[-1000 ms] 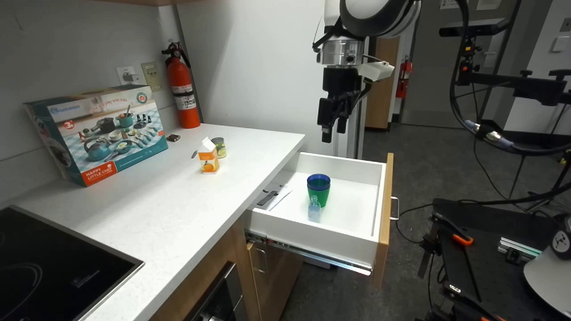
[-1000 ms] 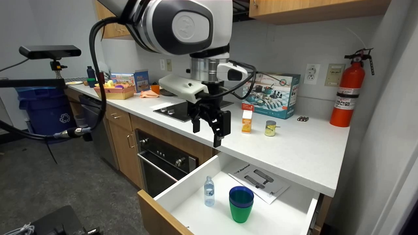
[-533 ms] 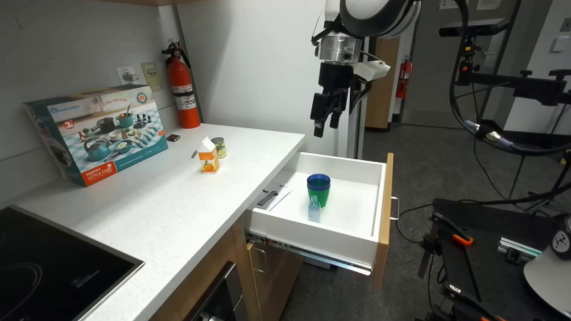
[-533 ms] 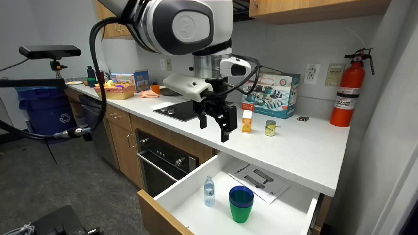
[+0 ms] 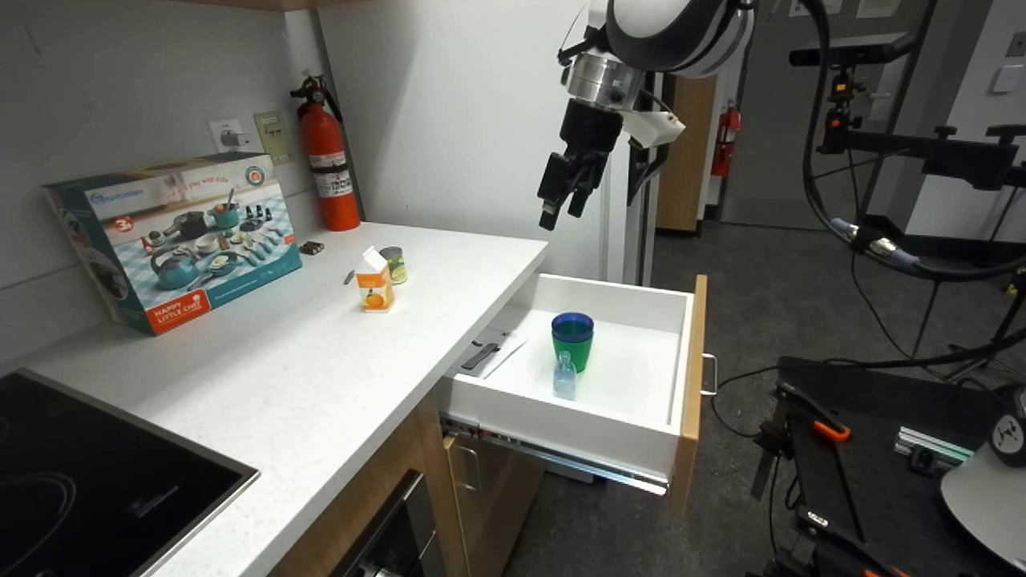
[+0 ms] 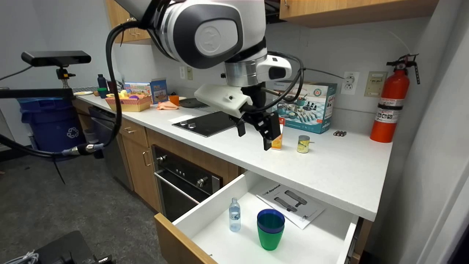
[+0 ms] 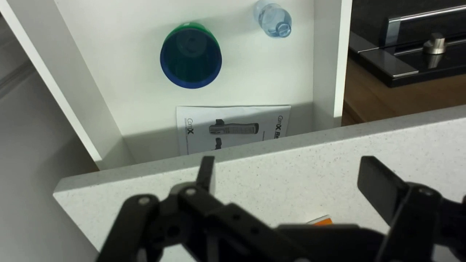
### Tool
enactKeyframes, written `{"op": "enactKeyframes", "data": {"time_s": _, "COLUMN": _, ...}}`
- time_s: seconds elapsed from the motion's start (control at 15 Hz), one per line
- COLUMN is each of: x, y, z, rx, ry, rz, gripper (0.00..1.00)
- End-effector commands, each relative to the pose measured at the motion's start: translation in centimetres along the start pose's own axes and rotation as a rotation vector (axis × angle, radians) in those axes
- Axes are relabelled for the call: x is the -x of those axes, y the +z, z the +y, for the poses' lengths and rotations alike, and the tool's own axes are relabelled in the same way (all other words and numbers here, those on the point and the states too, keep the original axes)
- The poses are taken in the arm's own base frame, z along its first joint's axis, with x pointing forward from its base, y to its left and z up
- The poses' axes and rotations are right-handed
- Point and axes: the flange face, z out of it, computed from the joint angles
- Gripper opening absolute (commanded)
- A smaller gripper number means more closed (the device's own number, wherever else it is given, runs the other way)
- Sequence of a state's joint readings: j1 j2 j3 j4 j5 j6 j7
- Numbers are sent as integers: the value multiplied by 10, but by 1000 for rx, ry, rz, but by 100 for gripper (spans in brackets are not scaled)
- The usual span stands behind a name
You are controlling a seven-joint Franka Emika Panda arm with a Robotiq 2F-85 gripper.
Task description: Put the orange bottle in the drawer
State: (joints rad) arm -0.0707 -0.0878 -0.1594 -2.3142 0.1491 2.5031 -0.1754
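Observation:
The orange bottle (image 5: 374, 288) is a small orange-and-white carton standing upright on the white counter. In an exterior view, the orange bottle (image 6: 277, 141) is partly hidden behind a finger. In the wrist view, only a corner of the orange bottle (image 7: 323, 221) shows behind the gripper. The drawer (image 5: 561, 421) is pulled out, with white walls and a wood-coloured front; the drawer (image 6: 315, 245) also shows in an exterior view and in the wrist view (image 7: 127, 72). My gripper (image 5: 563, 215) is open, empty and tilted, high near the counter's edge; it also shows in an exterior view (image 6: 254, 140) and the wrist view (image 7: 285, 163).
A blue-and-green cup stack (image 6: 270, 234), a clear bottle (image 6: 235, 216) and a printed sheet (image 6: 291, 205) are in the drawer. A small can (image 6: 303, 144) stands near the orange bottle. A toy box (image 5: 184, 240) and fire extinguisher (image 5: 327, 160) stand at the wall.
My gripper has moved from above the drawer toward the counter and risen a little. It has tilted, its fingers now pointing toward the counter. The objects and drawer have not moved.

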Motion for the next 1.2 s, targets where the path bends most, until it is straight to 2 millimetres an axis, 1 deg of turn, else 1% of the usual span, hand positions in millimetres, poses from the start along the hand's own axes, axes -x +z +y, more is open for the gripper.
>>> {"op": "enactKeyframes", "data": {"time_s": 0.0, "x": 7, "y": -5, "z": 11, "rx": -33, "ry": -24, "rz": 22, "gripper": 100}}
{"op": "enactKeyframes", "data": {"time_s": 0.07, "x": 1, "y": -1, "z": 3, "rx": -13, "ry": -11, "rz": 4, "gripper": 100}}
{"op": "enactKeyframes", "data": {"time_s": 0.27, "x": 4, "y": -1, "z": 8, "rx": -18, "ry": -14, "rz": 2, "gripper": 100}}
{"op": "enactKeyframes", "data": {"time_s": 1.13, "x": 4, "y": 0, "z": 8, "rx": -18, "ry": -14, "rz": 1, "gripper": 100}}
